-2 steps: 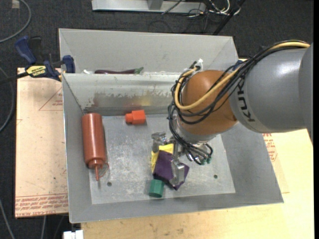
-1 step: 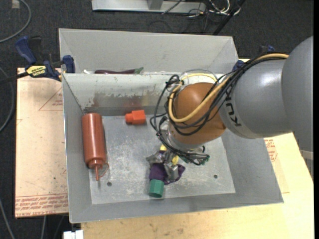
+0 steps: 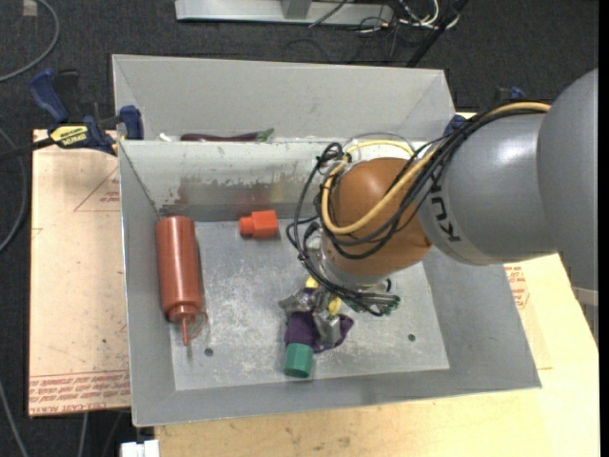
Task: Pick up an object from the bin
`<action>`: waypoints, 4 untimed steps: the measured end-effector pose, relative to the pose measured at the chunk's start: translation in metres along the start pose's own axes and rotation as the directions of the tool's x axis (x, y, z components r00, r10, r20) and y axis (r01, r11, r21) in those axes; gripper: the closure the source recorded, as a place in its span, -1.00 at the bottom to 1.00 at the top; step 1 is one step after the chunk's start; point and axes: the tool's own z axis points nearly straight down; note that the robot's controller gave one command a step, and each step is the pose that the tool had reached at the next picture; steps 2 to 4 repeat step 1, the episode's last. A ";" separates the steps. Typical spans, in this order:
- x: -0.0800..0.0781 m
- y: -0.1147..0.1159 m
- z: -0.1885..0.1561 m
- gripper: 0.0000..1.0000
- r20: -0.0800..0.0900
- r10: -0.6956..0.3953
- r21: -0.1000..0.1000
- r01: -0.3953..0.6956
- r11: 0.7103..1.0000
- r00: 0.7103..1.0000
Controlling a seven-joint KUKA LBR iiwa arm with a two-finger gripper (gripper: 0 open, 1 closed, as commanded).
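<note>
Tool (image 3: 322, 314): largely covered by the orange wrist cover (image 3: 371, 212) and cables. Purple thing (image 3: 303, 331), front middle of bin (image 3: 238, 288): upper part under the tool, kind unclear. Grey arm (image 3: 514, 188): cut off by right edge.

A robotics lab, as I see it from my remote station: a grey industrial arm (image 3: 514, 188) (the letters KU show on its side) comes in from the right edge over a grey metal bin (image 3: 285, 93) of small loose things. Dark carpet (image 3: 114, 17) lies beyond the bin's far edge, where a tangle of black cables (image 3: 419, 3) runs beside the flat metal foot (image 3: 285, 6) of a stand. Black wires loop round the arm's orange wrist cover (image 3: 371, 208).
</note>
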 end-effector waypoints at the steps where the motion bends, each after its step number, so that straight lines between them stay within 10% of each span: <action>1: 0.001 -0.007 -0.131 1.00 0.004 0.105 0.000 -0.105 0.994 0.994; 4: 0.001 -0.007 -0.131 1.00 0.004 0.105 0.000 -0.105 0.994 0.994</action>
